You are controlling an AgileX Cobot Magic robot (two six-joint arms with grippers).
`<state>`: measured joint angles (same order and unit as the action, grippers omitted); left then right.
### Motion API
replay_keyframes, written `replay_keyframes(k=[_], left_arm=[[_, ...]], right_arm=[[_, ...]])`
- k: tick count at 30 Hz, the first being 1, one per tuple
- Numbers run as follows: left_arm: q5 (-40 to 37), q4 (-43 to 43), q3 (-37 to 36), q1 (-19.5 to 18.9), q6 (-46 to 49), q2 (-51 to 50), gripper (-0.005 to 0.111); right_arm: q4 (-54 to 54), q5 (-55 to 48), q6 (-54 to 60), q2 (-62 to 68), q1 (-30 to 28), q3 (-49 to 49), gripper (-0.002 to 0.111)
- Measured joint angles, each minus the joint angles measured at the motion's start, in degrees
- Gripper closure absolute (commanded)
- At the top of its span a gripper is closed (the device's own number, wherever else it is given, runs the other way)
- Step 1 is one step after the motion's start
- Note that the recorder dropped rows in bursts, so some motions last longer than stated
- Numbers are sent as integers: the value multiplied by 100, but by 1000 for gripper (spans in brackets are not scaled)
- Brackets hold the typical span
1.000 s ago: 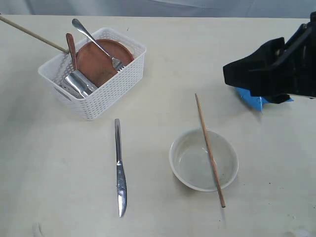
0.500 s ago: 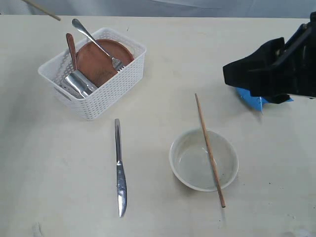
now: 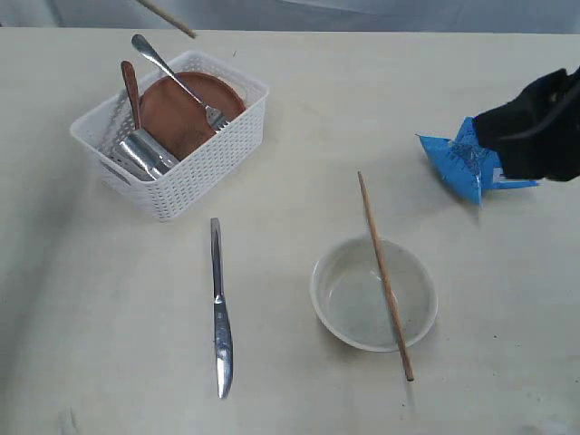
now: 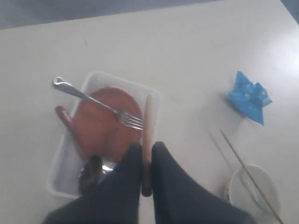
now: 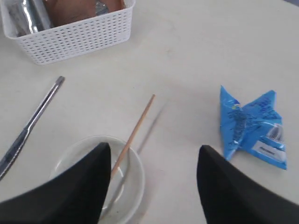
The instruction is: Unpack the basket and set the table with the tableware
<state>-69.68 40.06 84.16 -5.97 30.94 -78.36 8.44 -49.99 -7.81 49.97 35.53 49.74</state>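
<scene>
- Moved since the earlier frame: chopstick [image 3: 168, 18] swung further across, its tip above the basket's back edge; right gripper [image 5: 154, 150] drawn back, uncovering the blue packet [image 3: 467, 168].
- Clamped tight on the chopstick near one end: left gripper [image 4: 145, 151], free length projecting ahead of the fingertips.
- Spread wide and empty: right gripper, with the second chopstick [image 5: 138, 123] lying across the bowl [image 5: 141, 177].
- Handling, as judged: light, stiff, smooth and round, so liable to pivot. Grip nearer mid-length and lower flat.

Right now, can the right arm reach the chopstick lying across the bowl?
Probably yes: the right gripper hangs with fingers open and empty, and the chopstick lies uncovered across the bowl, nothing between.
</scene>
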Motion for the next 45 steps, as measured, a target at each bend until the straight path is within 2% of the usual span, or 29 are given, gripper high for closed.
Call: replay_keyframes(k=[4, 8, 15, 18, 22, 33, 39, 45], left_arm=[[-14, 462, 0, 754, 72, -480, 107], [-14, 714, 9, 1337, 93, -1031, 107], [-14, 758, 9, 1881, 93, -1496, 107], [-14, 975, 9, 2055, 93, -1637, 107], [-1, 1198, 9, 2199, 93, -1783, 107], [-13, 1575, 9, 2237, -18, -1903, 107], [-13, 1616, 9, 2237, -97, -1903, 107], [-13, 1630, 9, 2237, -142, -1903, 107]], right_arm=[[522, -312, -241, 10, 0, 344, 55], [354, -568, 34, 10, 0, 349, 55], [-995, -543, 1439, 35, 0, 333, 55], [-1420, -370, 2079, 104, 0, 227, 49], [-1710, -28, 2843, 246, 0, -19, 40], [-1773, 1968, 4419, 906, 0, -821, 39], [-1541, 3135, 4647, 1628, 0, -858, 39], [-1480, 3673, 4676, 2322, 0, -869, 42]])
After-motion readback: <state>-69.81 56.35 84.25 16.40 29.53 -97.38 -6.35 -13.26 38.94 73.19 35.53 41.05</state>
